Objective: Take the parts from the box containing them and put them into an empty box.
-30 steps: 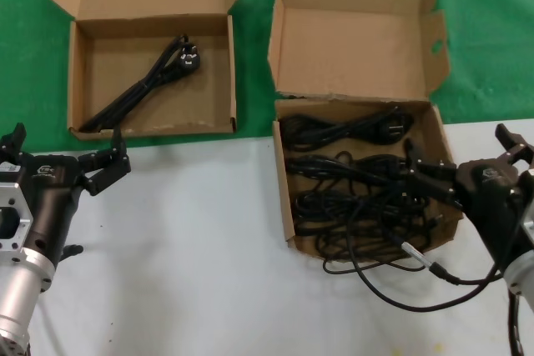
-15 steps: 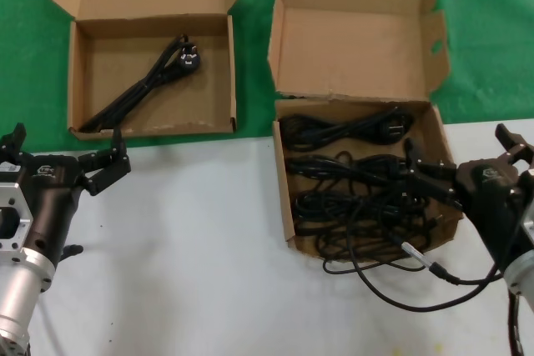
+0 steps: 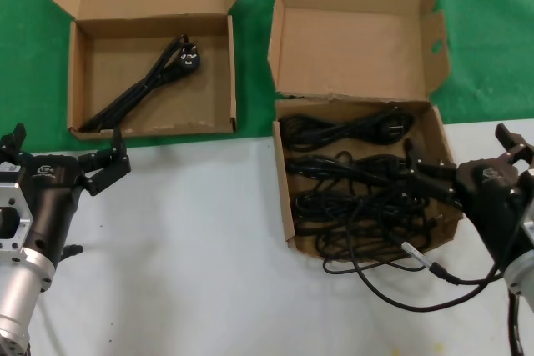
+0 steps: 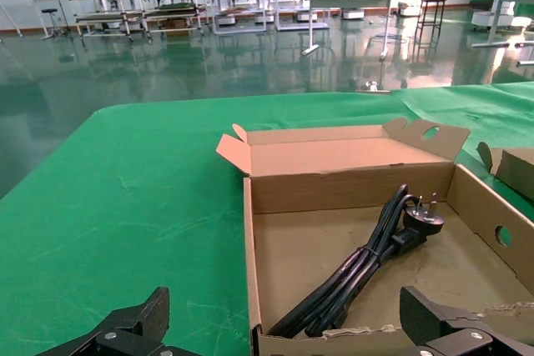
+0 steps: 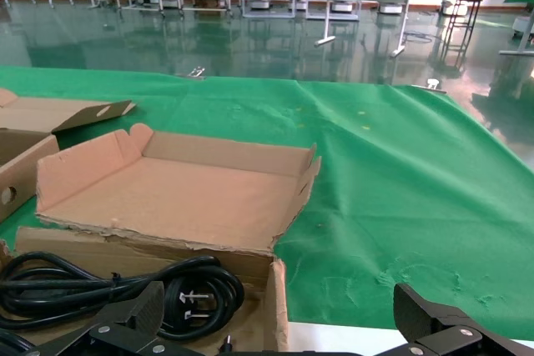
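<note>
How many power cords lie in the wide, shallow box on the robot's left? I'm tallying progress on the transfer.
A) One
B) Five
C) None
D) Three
A: a single bundled black power cord lies diagonally in the wide box, while the rest fill the squarer box, by the open right gripper.

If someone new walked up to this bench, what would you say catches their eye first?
Most striking is the squarer cardboard box on the robot's right, crammed with tangled black power cords, one spilling over its front wall onto the white table. The wider box on the left holds a single cord. The right gripper sits open at the full box's near corner; the left gripper waits open in front of the wider box.
</note>
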Motion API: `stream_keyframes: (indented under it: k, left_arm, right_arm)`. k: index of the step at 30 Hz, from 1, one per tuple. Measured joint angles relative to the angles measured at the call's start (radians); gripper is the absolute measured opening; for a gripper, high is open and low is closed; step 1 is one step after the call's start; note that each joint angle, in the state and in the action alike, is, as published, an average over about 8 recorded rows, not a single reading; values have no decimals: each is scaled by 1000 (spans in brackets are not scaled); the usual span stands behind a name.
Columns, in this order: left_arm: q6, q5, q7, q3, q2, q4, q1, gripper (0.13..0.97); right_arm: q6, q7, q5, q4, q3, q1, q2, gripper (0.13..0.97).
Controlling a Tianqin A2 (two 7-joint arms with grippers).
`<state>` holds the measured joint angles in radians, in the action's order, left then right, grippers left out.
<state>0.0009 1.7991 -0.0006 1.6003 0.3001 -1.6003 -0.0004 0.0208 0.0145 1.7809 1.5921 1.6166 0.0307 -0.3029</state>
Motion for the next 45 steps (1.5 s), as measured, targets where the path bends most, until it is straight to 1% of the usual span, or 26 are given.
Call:
stream_keyframes:
  k: [45]
  left_arm:
    - [0,0,0,0,0,0,0,966]
  right_arm:
    - [0,0,0,0,0,0,0,966]
